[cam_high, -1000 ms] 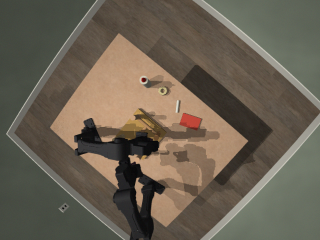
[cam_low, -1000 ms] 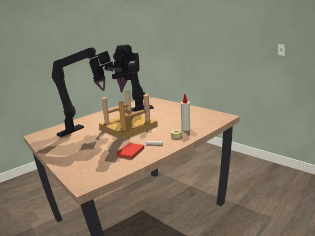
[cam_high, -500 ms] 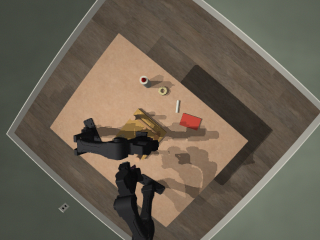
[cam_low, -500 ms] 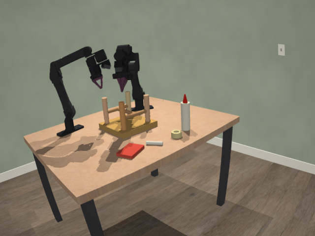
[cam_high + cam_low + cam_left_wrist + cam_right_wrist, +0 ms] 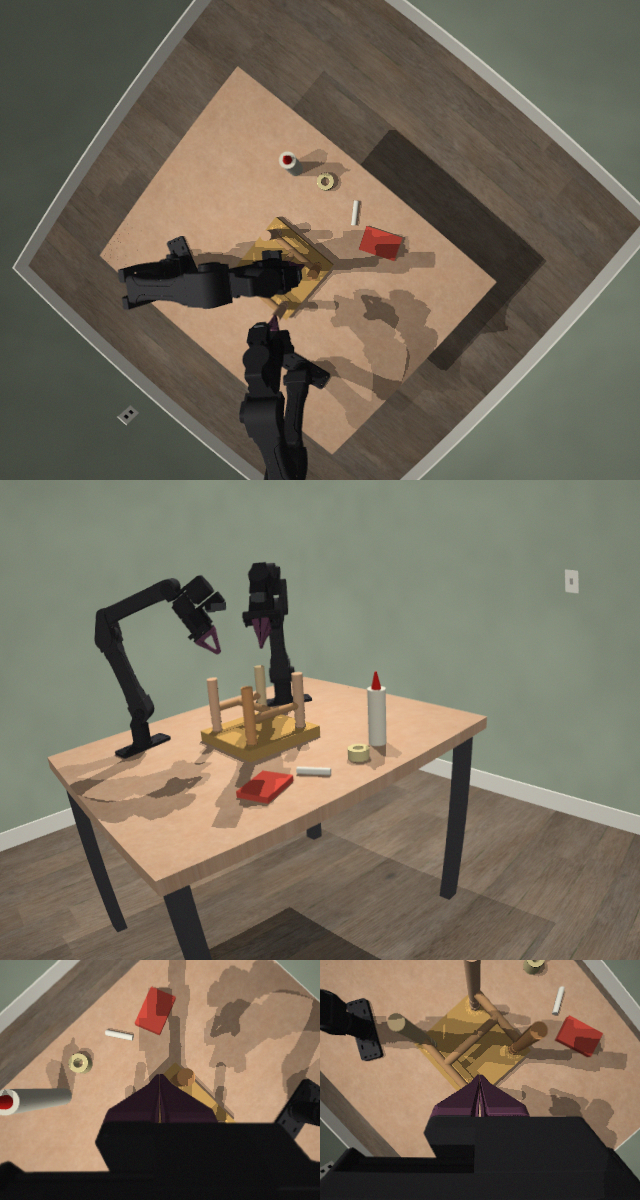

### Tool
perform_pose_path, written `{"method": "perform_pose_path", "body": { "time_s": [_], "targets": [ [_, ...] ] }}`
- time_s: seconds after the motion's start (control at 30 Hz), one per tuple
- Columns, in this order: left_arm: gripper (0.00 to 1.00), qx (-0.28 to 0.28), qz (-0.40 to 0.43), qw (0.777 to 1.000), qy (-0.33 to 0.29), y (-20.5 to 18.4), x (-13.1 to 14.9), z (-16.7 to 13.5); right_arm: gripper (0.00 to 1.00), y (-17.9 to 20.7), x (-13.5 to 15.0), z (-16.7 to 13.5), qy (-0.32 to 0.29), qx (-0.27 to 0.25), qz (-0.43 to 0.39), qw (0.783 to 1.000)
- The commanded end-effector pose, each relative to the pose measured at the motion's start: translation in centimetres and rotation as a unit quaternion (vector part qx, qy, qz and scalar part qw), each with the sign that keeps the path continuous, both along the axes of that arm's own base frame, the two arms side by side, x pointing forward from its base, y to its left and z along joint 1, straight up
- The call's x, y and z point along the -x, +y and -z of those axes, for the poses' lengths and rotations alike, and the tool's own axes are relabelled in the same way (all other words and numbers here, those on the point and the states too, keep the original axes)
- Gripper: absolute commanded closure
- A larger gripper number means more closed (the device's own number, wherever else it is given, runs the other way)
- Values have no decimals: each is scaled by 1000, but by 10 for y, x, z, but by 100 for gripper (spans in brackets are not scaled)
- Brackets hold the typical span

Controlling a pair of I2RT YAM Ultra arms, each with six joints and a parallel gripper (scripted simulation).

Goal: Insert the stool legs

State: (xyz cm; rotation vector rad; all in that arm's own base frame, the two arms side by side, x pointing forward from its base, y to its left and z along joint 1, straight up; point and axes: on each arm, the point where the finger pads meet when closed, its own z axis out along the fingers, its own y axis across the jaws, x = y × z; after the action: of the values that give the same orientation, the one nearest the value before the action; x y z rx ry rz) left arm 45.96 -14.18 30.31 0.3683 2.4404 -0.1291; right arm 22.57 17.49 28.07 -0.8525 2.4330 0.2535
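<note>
Stool (image 5: pixel 323 266) (image 5: pixel 237 750) (image 5: pixel 201 1099) (image 5: pixel 445 1025) lies upside down around the table's middle, seat flat and legs (image 5: pixel 249 715) (image 5: pixel 186 1077) (image 5: pixel 532 1035) upward, so each can be pressed down into its socket, though full seating cannot be told. Left claw (image 5: pixel 301 265) (image 5: pixel 261 646) (image 5: pixel 160 1075) and right claw (image 5: pixel 274 318) (image 5: pixel 218 652) (image 5: pixel 479 1079) are fully closed and empty above it, probably making blunt pushers. Red box (image 5: pixel 381 242) (image 5: pixel 264 786) (image 5: pixel 155 1010) (image 5: pixel 579 1036) and glue bottle (image 5: pixel 290 164) (image 5: pixel 376 716) (image 5: pixel 45 1098) sit toward the edge opposite the arms, leaving the work reachable.

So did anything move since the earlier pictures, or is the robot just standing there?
The right gripper went up a bit and changed its tilt. It's shut and holding nothing, so nothing got picked up or let go. The left gripper moved too, but the stool and the red block look the same as before.
</note>
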Motion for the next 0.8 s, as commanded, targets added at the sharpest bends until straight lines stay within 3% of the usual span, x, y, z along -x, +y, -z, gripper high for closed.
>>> {"method": "perform_pose_path", "body": {
  "time_s": [0.0, 0.1, 0.17, 0.2, 0.27, 0.37, 0.4, 0.53, 0.77],
  "targets": [
    [100, 27, -8, 996, -82, 8, -13, -28, 100, 5, -32, -19, -69, -57, 26, 996],
    [100, 36, -18, 993, -115, 19, -14, -35, 100, -3, -54, -27, -107, -82, 57, 989],
    [100, 51, -33, 982, -178, 33, -11, -78, 100, -15, -72, -35, -140, -90, 86, 982],
    [100, 48, -38, 984, -169, 39, -9, -60, 100, -20, -81, -40, -157, -99, 98, 978],
    [100, 51, -47, 979, -189, 48, -13, -57, 100, -27, -95, -51, -189, -121, 114, 968],
    [100, 66, -60, 958, -272, 67, 4, -123, 100, -47, -115, -66, -238, -138, 148, 950],
    [100, 66, -67, 957, -273, 72, 6, -98, 100, -56, -122, -68, -253, -140, 163, 943],
    [100, 67, -76, 951, -292, 82, 12, -95, 100, -67, -135, -73, -277, -150, 179, 932],
    [100, 74, -110, 908, -397, 120, 49, -118, 100, -126, -154, -113, -393, -172, 242, 870]
  ]
}}
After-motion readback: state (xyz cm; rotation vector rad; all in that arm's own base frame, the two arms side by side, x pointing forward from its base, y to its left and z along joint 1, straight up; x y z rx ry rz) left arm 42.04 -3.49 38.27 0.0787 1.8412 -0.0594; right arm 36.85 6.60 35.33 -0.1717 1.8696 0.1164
